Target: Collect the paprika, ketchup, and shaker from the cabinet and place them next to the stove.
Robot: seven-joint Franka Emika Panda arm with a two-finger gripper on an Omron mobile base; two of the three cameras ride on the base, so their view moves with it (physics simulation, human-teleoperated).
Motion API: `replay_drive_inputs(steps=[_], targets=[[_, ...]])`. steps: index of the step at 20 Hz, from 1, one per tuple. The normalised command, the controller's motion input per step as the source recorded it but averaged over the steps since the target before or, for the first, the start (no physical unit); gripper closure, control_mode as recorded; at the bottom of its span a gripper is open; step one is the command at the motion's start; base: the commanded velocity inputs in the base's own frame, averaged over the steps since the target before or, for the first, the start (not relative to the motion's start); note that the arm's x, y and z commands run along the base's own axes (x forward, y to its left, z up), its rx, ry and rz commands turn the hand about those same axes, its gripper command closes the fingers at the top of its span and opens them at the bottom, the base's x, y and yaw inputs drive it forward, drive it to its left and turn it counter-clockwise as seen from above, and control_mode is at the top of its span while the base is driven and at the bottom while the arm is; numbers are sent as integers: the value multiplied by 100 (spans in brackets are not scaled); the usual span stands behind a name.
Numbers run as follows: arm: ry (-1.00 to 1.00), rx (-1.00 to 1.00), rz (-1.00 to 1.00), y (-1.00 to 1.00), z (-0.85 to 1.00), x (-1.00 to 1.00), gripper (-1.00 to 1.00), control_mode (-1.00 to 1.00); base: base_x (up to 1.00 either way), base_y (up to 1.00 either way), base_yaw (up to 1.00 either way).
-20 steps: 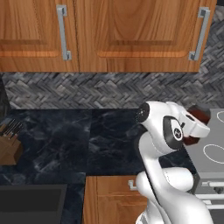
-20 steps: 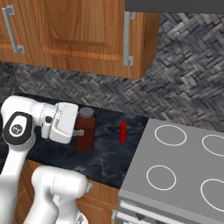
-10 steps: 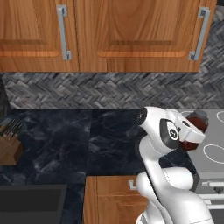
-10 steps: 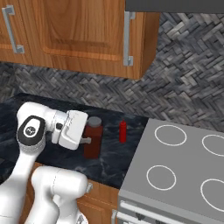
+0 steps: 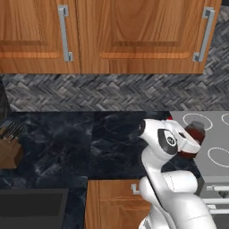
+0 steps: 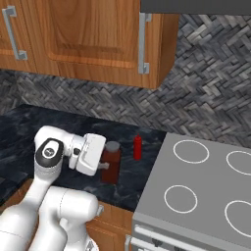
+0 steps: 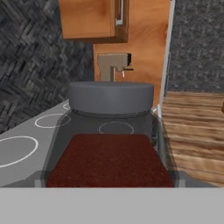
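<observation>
The gripper (image 6: pixel 105 165) clamps the paprika (image 6: pixel 111 163) from its 9 o'clock side, jaws wide around the upright jar, over the dark counter (image 6: pixel 59 130). The stove (image 6: pixel 206 191) lies at 3 o'clock and the ketchup (image 6: pixel 138 147) at 1 o'clock of the jar, so setting it down looks like the next move.

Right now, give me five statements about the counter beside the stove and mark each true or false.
1. The paprika is at the gripper. True.
2. The ketchup lies on its side. False: it stands upright.
3. The ketchup stands on the stove. False: it stands on the dark counter beside it.
4. The cupboard doors above are shut. True.
5. A pan sits on a burner. False: the burners are bare.
</observation>
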Motion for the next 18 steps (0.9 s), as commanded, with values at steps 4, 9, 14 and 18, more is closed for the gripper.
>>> replay_drive_inputs(steps=[4,9,14,18], targets=[[-7,-9,0,-1,-46,32,100,-100,0,0,0],[-5,-8,-1,0,-30,24,100,-100,0,0,0],[0,-7,0,-5,-34,25,100,-100,0,0,0],[0,-6,0,-2,-42,34,100,-100,0,0,0]])
